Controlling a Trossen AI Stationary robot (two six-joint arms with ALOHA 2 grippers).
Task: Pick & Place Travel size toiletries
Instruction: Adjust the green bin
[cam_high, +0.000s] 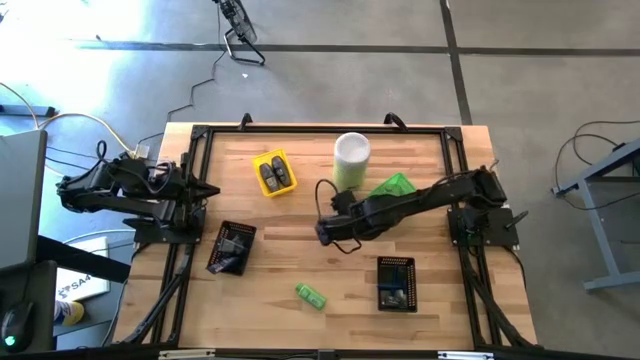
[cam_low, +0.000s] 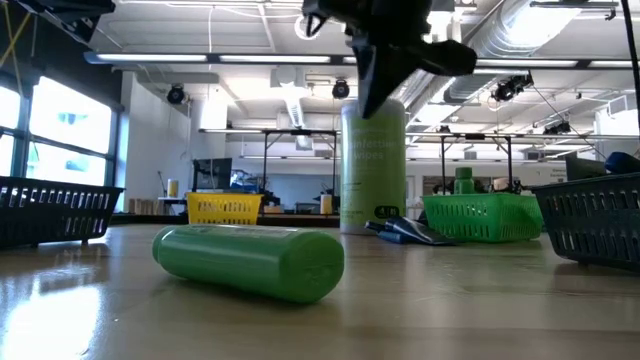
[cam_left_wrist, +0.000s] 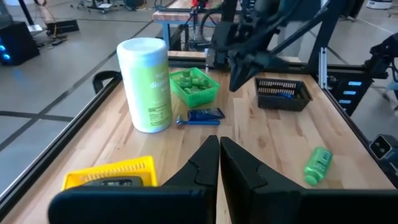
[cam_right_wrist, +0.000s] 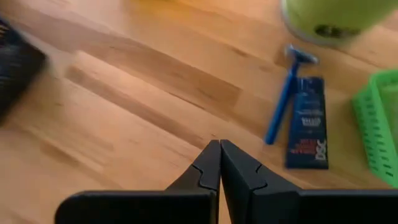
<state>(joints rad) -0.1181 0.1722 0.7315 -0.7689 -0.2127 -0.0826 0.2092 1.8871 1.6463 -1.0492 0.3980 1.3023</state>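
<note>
A bright green mini bottle (cam_high: 310, 295) lies on its side near the table's front edge, also in the low view (cam_low: 250, 260). A dark navy packet (cam_right_wrist: 308, 121) and a blue razor (cam_right_wrist: 285, 93) lie flat side by side between the canister and the green tray (cam_right_wrist: 379, 124). My right gripper (cam_right_wrist: 219, 146) hangs shut above bare wood at mid-table (cam_high: 322, 235), pointing down, short of the packet and razor and holding nothing. Dark grey pieces (cam_high: 273, 174) lie in the yellow tray (cam_high: 262, 160). My left gripper (cam_left_wrist: 219, 142) waits shut at the table's left edge.
A tall pale-green canister (cam_high: 351, 155) stands at the back centre. The green tray (cam_left_wrist: 194, 84) holds several green items. One black mesh tray (cam_high: 232, 247) sits at the left and another (cam_high: 396, 283) at the front right. Bare wood lies between them.
</note>
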